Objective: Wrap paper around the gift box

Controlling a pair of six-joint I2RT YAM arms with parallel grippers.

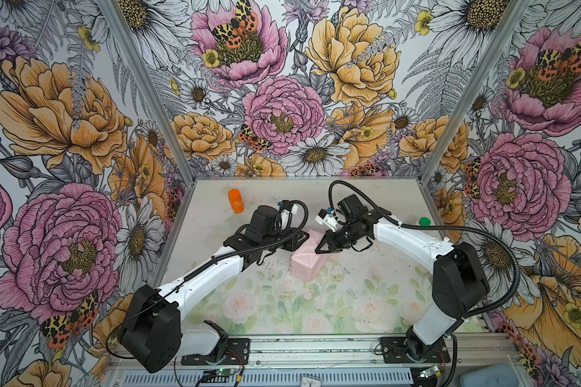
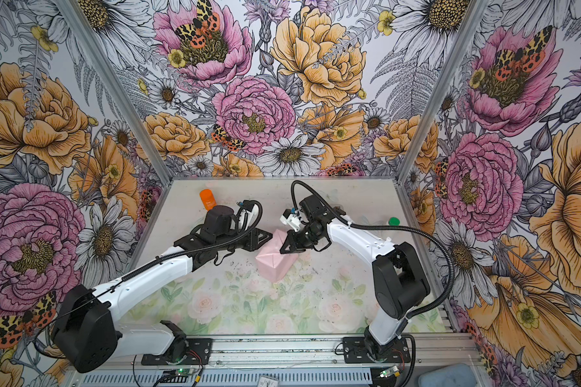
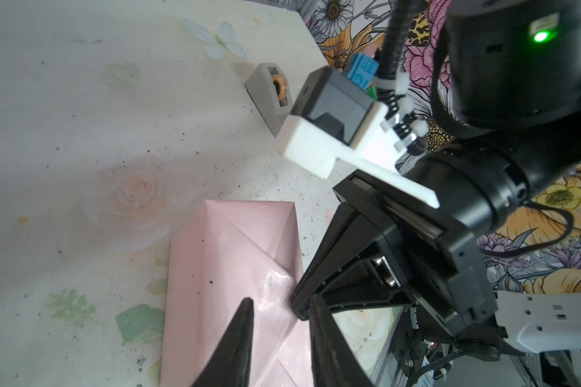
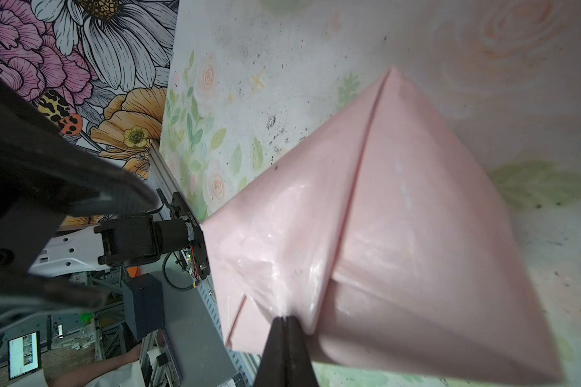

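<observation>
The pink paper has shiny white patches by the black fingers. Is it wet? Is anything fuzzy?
Probably just glare: right wrist view, light bounces off the paper beside the right fingers; left wrist view, the same sheen; right wrist view, the close black left fingers look blurred.

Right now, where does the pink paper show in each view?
Top view: the paper at mid-table, between the two grippers.
Top view: the paper again at mid-table.
Left wrist: the paper shows between the left gripper fingers.
Right wrist: the paper fills much of the picture.
Shared landmark: the right gripper, shut on the paper's folded end.
</observation>
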